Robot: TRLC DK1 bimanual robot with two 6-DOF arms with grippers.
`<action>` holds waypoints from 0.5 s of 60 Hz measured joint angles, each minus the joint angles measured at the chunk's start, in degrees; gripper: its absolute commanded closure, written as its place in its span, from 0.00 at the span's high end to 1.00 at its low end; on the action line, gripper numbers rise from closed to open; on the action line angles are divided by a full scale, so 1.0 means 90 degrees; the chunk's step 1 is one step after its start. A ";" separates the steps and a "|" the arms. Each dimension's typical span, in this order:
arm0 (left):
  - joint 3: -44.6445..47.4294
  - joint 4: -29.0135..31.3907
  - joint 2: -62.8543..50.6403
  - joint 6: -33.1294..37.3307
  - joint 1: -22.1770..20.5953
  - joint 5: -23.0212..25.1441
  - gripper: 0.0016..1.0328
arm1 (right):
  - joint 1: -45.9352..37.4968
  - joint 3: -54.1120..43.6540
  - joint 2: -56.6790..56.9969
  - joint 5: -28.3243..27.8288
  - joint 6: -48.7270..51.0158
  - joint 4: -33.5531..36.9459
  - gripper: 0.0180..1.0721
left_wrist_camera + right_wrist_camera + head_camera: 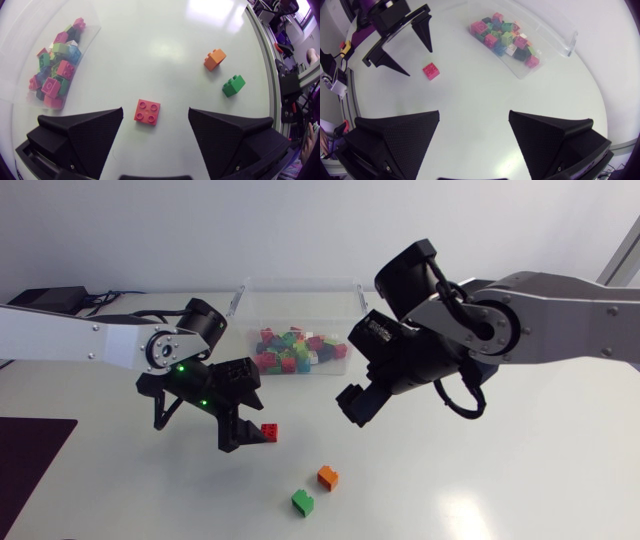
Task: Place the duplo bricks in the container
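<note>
Left gripper (420,63): fingers spread wide, gripping nothing. We see it hanging above the table (500,470) in front of the container's left end. In the left wrist view the red brick (147,111) lies flat on the table between the two fingers, studs up, with clear gaps on both sides, so neither finger touches it.

Right gripper (474,114): also spread wide, with nothing in it. We see only bare table between its fingers. In the head view it hangs off the container's right front corner, its arm coming in from the right. The left gripper and red brick sit to its left.

The orange brick (327,477) and green brick (303,502) are loose on the table. They are just beside each other, not touching, nearer the table's front edge than the red brick. Both are well apart from either gripper.

The container (555,37) is clear plastic and stands at the back of the table. We see a pile of bricks (295,350) inside it in pink, green, blue, white and dark colours.

A dark mat (30,455) lies at the table's left front.
</note>
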State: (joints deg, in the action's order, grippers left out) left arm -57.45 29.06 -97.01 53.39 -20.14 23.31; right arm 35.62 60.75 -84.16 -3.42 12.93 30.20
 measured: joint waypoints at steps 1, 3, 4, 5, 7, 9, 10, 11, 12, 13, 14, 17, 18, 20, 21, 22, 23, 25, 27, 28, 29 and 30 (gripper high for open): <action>-0.0049 0.0027 -0.0049 0.0063 0.0000 -0.0024 0.87 | 0.0027 -0.0022 0.0017 0.0000 0.0032 0.0000 0.95; -0.0134 0.0073 -0.0153 0.0155 -0.0002 -0.0153 0.86 | 0.0092 -0.0080 0.0039 -0.0002 0.0078 -0.0002 0.95; -0.0160 0.0083 -0.0187 0.0206 -0.0002 -0.0189 0.84 | 0.0117 -0.0102 0.0049 -0.0002 0.0097 -0.0002 0.95; -0.0199 0.0114 -0.0248 0.0260 -0.0002 -0.0260 0.84 | 0.0155 -0.0136 0.0061 -0.0002 0.0100 0.0000 0.95; -0.0253 0.0148 -0.0352 0.0338 -0.0017 -0.0369 0.83 | 0.0202 -0.0182 0.0068 -0.0002 0.0143 0.0019 0.95; -0.0306 0.0197 -0.0461 0.0415 -0.0024 -0.0491 0.81 | 0.0236 -0.0223 0.0070 -0.0005 0.0180 0.0041 0.95; -0.0333 0.0226 -0.0503 0.0440 -0.0032 -0.0544 0.80 | 0.0248 -0.0245 0.0070 0.0000 0.0197 0.0044 0.95; -0.0381 0.0274 -0.0590 0.0486 -0.0051 -0.0663 0.80 | 0.0253 -0.0294 0.0070 0.0002 0.0233 0.0049 0.95; -0.0403 0.0289 -0.0629 0.0520 -0.0063 -0.0712 0.80 | 0.0260 -0.0313 0.0070 0.0002 0.0243 0.0051 0.95; -0.0435 0.0325 -0.0682 0.0559 -0.0073 -0.0770 0.80 | 0.0260 -0.0340 0.0070 0.0002 0.0262 0.0061 0.95; -0.0469 0.0369 -0.0726 0.0590 -0.0090 -0.0821 0.80 | 0.0260 -0.0362 0.0070 0.0000 0.0265 0.0070 0.95; -0.0561 0.0449 -0.0828 0.0631 -0.0131 -0.0920 0.80 | 0.0260 -0.0406 0.0070 0.0005 0.0287 0.0114 0.95; -0.0595 0.0478 -0.0857 0.0646 -0.0151 -0.0952 0.80 | 0.0260 -0.0415 0.0070 0.0005 0.0289 0.0117 0.95; -0.0665 0.0517 -0.0911 0.0653 -0.0185 -0.0988 0.80 | 0.0267 -0.0430 0.0070 0.0005 0.0313 0.0117 0.95; -0.0690 0.0525 -0.0928 0.0656 -0.0197 -0.0991 0.80 | 0.0274 -0.0430 0.0070 0.0005 0.0316 0.0119 0.95; -0.0716 0.0529 -0.0947 0.0673 -0.0209 -0.1027 0.80 | 0.0279 -0.0432 0.0070 0.0007 0.0328 0.0119 0.95; -0.0743 0.0539 -0.0964 0.0685 -0.0231 -0.1054 0.80 | 0.0284 -0.0437 0.0070 0.0007 0.0335 0.0117 0.95; -0.0809 0.0546 -0.1005 0.0716 -0.0282 -0.1129 0.80 | 0.0304 -0.0454 0.0066 0.0005 0.0347 0.0117 0.95; -0.0857 0.0549 -0.1054 0.0726 -0.0328 -0.1154 0.80 | 0.0328 -0.0481 0.0063 0.0005 0.0367 0.0117 0.95; -0.0877 0.0551 -0.1071 0.0738 -0.0347 -0.1154 0.79 | 0.0335 -0.0503 0.0058 0.0005 0.0381 0.0117 0.95; -0.0908 0.0551 -0.1105 0.0741 -0.0374 -0.1156 0.78 | 0.0355 -0.0525 0.0051 0.0005 0.0381 0.0119 0.95; -0.0925 0.0556 -0.1127 0.0741 -0.0393 -0.1161 0.76 | 0.0369 -0.0544 0.0044 0.0007 0.0381 0.0117 0.95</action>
State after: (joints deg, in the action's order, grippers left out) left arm -65.78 34.06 -107.15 60.05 -23.68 12.86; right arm 38.94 55.86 -83.77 -3.36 16.36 31.24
